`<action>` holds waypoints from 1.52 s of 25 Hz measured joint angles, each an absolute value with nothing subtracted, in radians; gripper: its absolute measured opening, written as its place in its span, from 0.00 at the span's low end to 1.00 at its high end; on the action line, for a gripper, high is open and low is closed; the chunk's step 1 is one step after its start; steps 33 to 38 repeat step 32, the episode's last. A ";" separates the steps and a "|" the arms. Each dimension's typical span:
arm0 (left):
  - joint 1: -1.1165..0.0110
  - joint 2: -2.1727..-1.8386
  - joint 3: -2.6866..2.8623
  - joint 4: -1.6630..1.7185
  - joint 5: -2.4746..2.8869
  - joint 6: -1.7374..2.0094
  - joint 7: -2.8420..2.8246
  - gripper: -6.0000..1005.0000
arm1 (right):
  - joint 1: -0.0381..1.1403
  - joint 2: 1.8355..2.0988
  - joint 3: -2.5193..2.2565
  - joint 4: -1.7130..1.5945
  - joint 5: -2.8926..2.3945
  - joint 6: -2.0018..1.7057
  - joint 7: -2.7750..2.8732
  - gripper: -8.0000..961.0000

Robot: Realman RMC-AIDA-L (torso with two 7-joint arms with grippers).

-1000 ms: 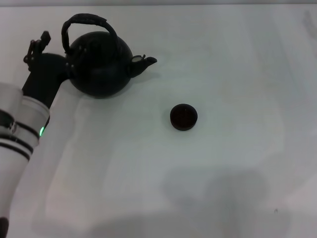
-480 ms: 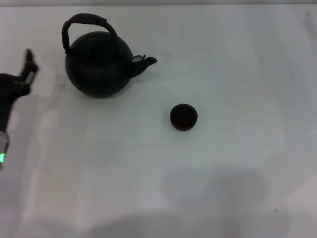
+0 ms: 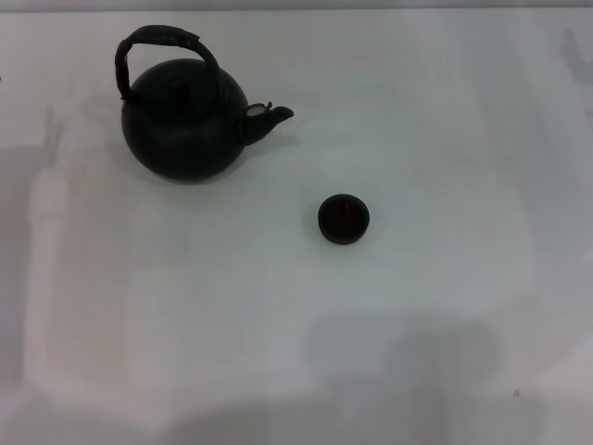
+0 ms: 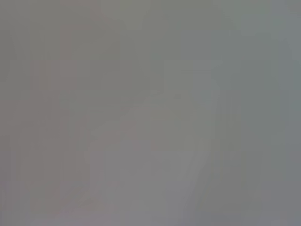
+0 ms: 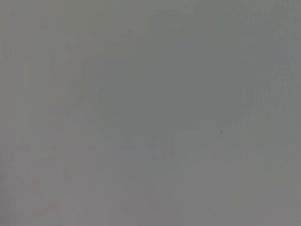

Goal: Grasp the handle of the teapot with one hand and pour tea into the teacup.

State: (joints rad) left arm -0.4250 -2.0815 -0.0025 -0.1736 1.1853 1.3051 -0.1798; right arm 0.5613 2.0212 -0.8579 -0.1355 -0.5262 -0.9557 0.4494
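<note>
The round matte black teapot stands upright on the white table at the far left in the head view, its short spout pointing right. Its black arched handle rises over the lid. The small low black teacup sits near the middle of the table, to the right of the pot and nearer to me, apart from it. Neither gripper shows in any view. Both wrist views show only bare grey surface.
The white table stretches wide to the right and toward me. Soft shadows lie along its near edge.
My left arm, which was beside the teapot's left side, has pulled back leftward and left the head view. The teapot and teacup have not moved.
</note>
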 joint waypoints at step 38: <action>-0.625 -2.080 -0.080 -0.095 1.117 1.120 -0.173 0.86 | 0.595 2.025 -0.845 -0.108 -0.519 -0.944 0.401 0.88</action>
